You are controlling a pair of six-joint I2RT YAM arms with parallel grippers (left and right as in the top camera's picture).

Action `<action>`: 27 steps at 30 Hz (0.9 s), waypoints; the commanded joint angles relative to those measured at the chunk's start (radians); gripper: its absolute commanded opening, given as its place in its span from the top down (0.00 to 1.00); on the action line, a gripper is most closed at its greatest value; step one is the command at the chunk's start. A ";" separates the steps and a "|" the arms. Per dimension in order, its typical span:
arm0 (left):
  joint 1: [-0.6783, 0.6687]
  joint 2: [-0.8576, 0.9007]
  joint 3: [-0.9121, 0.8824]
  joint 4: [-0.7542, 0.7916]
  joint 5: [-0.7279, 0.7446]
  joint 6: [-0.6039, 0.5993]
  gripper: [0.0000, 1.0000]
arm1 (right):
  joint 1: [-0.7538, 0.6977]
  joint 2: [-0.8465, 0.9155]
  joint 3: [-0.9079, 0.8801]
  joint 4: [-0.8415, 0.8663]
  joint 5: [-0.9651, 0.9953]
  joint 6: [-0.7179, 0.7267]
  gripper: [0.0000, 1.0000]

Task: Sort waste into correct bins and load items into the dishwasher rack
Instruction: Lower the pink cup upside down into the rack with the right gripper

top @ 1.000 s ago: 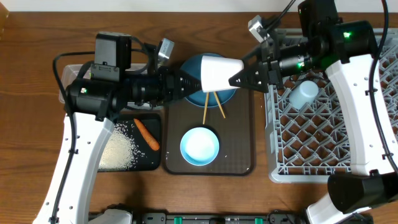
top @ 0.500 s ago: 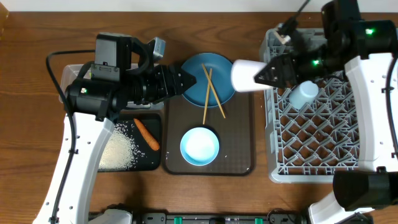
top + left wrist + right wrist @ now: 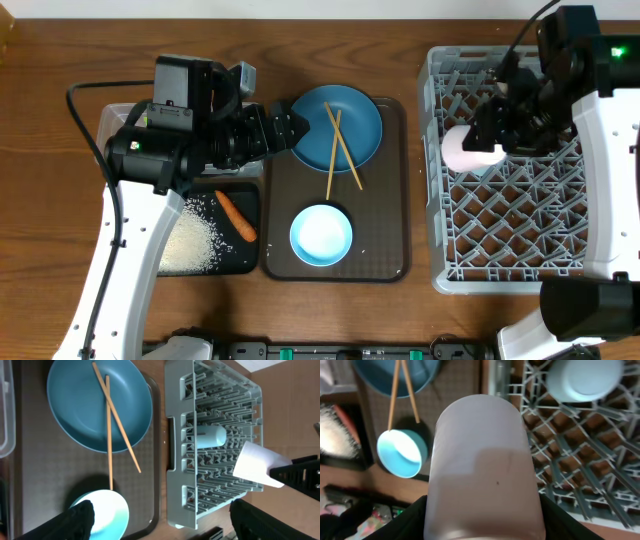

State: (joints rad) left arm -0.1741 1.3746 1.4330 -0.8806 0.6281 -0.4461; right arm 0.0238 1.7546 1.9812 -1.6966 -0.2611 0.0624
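My right gripper [image 3: 482, 140] is shut on the pink cup [image 3: 462, 150] and holds it on its side over the left part of the grey dishwasher rack [image 3: 520, 230]; the cup fills the right wrist view [image 3: 482, 475]. The light-blue cup [image 3: 210, 437] lies in the rack just beside it. My left gripper [image 3: 293, 128] is open and empty over the left edge of the blue plate [image 3: 362, 125], which carries the chopsticks [image 3: 335, 150]. The light-blue bowl [image 3: 321, 234] stands in front of the plate. The carrot [image 3: 236, 216] and rice [image 3: 190, 240] lie in the black tray [image 3: 254, 195]. Tissue and wrapper are out of view.
Plate and bowl sit on a dark-brown serving tray [image 3: 385, 230] between the black tray and the rack. The clear tub [image 3: 104, 128] is mostly hidden under my left arm. Wooden table shows along the back and front edges.
My right gripper has carried the pink cup rightward from above the blue plate to over the rack. My left gripper has drawn back slightly to the left.
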 commanded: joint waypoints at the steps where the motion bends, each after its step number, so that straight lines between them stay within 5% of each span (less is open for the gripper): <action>1: -0.002 0.005 -0.009 -0.001 -0.013 0.005 0.08 | 0.004 -0.045 -0.012 -0.003 0.048 0.055 0.75; 10: -0.002 0.005 -0.009 -0.002 -0.013 0.005 0.05 | 0.016 -0.197 -0.228 0.001 0.185 0.146 0.74; 27: -0.002 0.005 -0.009 -0.001 -0.013 0.005 0.02 | 0.037 -0.205 -0.544 0.146 0.231 0.195 0.74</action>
State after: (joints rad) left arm -0.1741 1.3746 1.4330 -0.8822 0.6209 -0.4473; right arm 0.0566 1.5475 1.4609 -1.5597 -0.0444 0.2375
